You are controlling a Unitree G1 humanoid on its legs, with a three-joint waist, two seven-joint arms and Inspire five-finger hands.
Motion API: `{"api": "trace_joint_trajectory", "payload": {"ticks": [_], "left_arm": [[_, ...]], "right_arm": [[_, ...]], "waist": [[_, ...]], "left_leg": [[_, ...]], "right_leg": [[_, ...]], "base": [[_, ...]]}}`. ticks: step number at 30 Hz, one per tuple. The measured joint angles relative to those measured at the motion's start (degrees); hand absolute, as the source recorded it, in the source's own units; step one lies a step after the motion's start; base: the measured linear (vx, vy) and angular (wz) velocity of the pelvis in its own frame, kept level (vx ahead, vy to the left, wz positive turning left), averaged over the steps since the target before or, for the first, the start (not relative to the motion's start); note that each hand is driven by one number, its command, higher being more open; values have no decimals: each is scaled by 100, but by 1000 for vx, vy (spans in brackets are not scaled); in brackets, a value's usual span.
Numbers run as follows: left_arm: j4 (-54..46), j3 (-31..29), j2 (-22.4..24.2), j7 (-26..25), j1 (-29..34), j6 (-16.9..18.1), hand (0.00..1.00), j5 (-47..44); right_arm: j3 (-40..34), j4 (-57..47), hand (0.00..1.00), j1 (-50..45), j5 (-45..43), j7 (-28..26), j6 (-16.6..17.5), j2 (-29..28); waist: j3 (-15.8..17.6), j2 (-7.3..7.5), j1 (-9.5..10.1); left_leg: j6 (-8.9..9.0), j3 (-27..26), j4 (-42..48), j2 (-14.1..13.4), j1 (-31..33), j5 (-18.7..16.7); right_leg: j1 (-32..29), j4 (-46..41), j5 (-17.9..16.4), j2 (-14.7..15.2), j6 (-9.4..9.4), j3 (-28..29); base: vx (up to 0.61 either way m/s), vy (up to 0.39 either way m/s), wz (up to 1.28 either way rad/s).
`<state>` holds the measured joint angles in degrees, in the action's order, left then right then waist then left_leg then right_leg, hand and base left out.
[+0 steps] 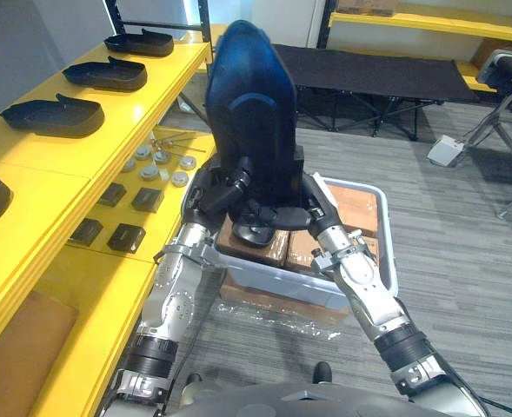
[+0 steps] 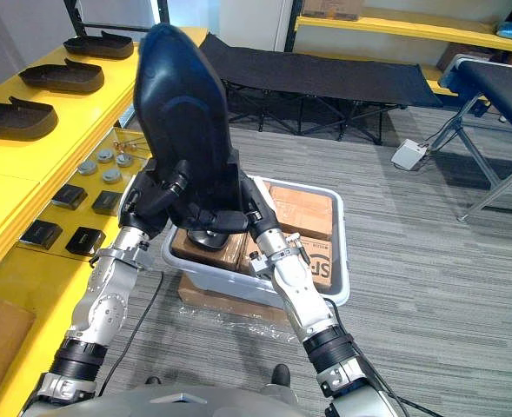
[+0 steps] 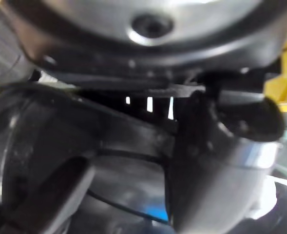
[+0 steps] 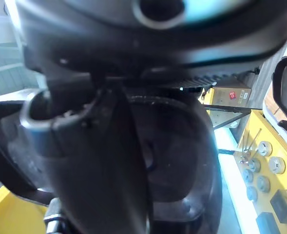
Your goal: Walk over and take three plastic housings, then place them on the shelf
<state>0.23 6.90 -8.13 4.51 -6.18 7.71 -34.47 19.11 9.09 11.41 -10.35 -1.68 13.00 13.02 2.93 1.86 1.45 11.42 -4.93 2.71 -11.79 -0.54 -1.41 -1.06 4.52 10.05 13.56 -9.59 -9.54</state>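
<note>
Bright even light, faint shadows; sheen on blk housing (image 1: 247, 78).

Silver-grey arms (image 1: 173, 300), blk collars (image 1: 405, 343); L robot hand (image 1: 219, 191), R robot hand (image 1: 315, 205) dark.

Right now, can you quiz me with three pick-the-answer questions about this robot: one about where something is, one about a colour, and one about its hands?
1. Where is the big black plastic housing?
A. on the floor
B. held upright over the pale plastic bin of brown boxes
C. lying on the shelf

2. What colour is the long shelf?
A. yellow
B. green
C. white

3. What is the left hand doing?
A. hanging empty
B. waving
C. gripping the housing

Answers:
1. B, it stands between both hands above the bin.
2. A, its boards are bright yellow.
3. C, the left hand's fingers curl round its lower end.
</note>
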Motion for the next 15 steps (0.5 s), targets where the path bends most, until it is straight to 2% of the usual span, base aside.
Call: {"api": "trace_joint_trajectory", "payload": {"ticks": [2,3,5,6,8,11,15], "left_arm": [[-55,-23,31,-719,21,277,0,1044],[-55,-52,42,-888,37,351,0,1298],[-110,-201,53,-1533,162,542,0,2254],[-123,-244,56,-1712,209,596,0,2532],[-144,-395,52,-2386,270,636,0,3576],[-262,-571,52,-3063,320,674,0,4409],[-512,-600,51,-3542,463,816,0,4652]], "right_arm": [[-1,0,100,-13,56,86,-62,-1],[-2,-1,100,-18,67,94,-90,0],[-12,-1,100,-98,76,106,-203,0],[-13,-1,100,-130,84,111,-227,0],[-14,-1,100,-256,84,163,-257,8],[-16,-8,100,-345,85,231,-257,6],[-108,-94,100,-512,67,264,-256,11]], "waist": [[-1,-2,-1],[-2,-3,-3],[-4,-5,-1],[-4,-5,3],[-4,-5,26],[-9,2,31],[-9,3,26]], "left_leg": [[0,0,-1,0,-1,0],[0,0,-2,0,-1,0],[0,3,-9,0,-2,1],[0,4,-10,0,-1,1],[1,17,-14,0,4,2],[2,19,-14,0,4,1],[5,13,-14,0,3,-3]], "right_leg": [[0,0,0,0,0,-1],[1,0,-1,0,1,-1],[2,0,-6,0,10,-10],[2,0,-8,0,12,-13],[4,0,-11,0,18,-30],[6,0,-13,0,21,-36],[1,0,-15,0,24,-35]], "base": [[0,0,0],[0,0,0],[0,0,0],[0,0,0],[0,0,0],[0,0,0],[0,0,0]]}}
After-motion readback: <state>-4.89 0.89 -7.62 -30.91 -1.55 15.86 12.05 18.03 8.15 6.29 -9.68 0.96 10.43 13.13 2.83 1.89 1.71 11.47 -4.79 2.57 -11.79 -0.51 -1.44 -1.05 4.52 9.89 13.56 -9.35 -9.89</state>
